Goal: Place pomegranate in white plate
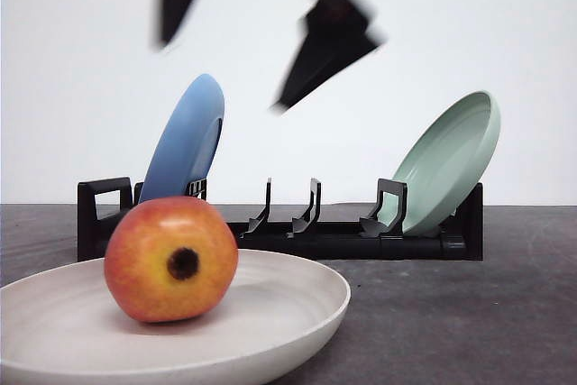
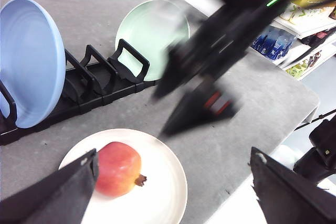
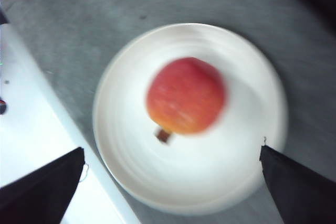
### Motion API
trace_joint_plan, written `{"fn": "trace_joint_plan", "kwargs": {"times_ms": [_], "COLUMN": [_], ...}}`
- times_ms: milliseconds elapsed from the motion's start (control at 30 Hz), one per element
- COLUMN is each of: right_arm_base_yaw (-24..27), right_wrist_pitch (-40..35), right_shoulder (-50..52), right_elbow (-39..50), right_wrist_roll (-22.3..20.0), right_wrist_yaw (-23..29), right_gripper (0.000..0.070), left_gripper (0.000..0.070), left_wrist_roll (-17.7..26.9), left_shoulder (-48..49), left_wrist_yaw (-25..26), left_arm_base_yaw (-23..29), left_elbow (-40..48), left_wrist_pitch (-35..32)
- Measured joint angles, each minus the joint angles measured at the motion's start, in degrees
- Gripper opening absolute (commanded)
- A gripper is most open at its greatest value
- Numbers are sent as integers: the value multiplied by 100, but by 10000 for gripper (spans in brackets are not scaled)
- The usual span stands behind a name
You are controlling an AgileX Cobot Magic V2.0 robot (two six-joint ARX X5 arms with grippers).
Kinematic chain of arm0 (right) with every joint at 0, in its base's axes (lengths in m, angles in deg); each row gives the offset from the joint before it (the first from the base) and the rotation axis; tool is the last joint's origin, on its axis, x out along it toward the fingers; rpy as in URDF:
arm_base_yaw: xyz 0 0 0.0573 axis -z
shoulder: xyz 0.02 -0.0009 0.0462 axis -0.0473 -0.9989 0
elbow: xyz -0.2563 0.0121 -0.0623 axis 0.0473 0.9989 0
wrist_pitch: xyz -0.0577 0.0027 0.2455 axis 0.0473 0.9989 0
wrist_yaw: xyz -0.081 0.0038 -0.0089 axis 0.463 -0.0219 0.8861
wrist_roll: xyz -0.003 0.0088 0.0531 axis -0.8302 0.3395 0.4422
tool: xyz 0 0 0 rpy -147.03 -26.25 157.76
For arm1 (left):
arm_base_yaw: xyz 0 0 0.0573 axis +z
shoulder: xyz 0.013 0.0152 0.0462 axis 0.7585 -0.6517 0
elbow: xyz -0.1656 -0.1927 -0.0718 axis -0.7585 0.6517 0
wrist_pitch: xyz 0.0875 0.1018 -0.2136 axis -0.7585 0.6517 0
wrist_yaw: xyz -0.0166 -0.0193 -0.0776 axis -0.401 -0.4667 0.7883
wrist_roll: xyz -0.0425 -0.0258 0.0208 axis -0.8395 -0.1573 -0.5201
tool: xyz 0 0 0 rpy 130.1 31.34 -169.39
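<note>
**Pomegranate seated in plate: clear the tools**

The desk (image 1: 505, 313) is a dark grey surface. On it, directly beneath the right tool (image 3: 173, 192), lies the white plate (image 3: 241, 98); the pomegranate (image 3: 186, 95) rests inside the plate, near its centre, lying on its side with the dark calyx stub pointing sideways. Placement appears complete.

Right tool: fingers (image 3: 42, 187) are spread wide, one on each side of the plate, and grip nothing. In the front view it is a blurred black shape (image 1: 326, 47) well above the fruit. Left tool (image 2: 173, 187): fingers (image 2: 58, 195) likewise spread wide and empty; one finger sits just beside the pomegranate (image 2: 118, 169) in its own camera, but contact cannot be confirmed.

Procedure for the step in hand, as judged: retract both tools straight up, jaws held open, so that neither finger brushes the fruit. A round fruit on a shallow plate may roll if nudged.

Surroundings: beyond the plate stands a black dish rack (image 1: 315, 236). It holds a blue plate (image 1: 185, 142) at one end and a pale green plate (image 1: 451, 160) at the other, both leaning on edge. The rack is well apart from the tools and obstructs nothing in a vertical retreat.
</note>
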Motion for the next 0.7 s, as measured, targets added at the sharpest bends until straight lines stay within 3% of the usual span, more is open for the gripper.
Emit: {"fn": "trace_joint_plan", "kwargs": {"times_ms": [200,367,533,700], "right_arm_base_yaw": [205,189,191,191], "right_wrist_pitch": [970,1266,1097,370], "right_shoulder": [1278,2426,3651,5121], "right_elbow": [2,99,750,1981], "right_wrist_roll": [-57,-39,170,444], "right_wrist_yaw": [692,1084,1542,1665], "right_gripper": [700,700,700,700], "left_gripper": [556,556,557,557], "left_wrist_roll": [0,0,0,66], "left_shoulder": [0,0,0,0], "left_wrist_yaw": [-2,-2,-2,-4], "left_arm_base_yaw": [0,0,0,0], "left_elbow": [0,0,0,0], "left_wrist_pitch": [6,6,4,2]}}
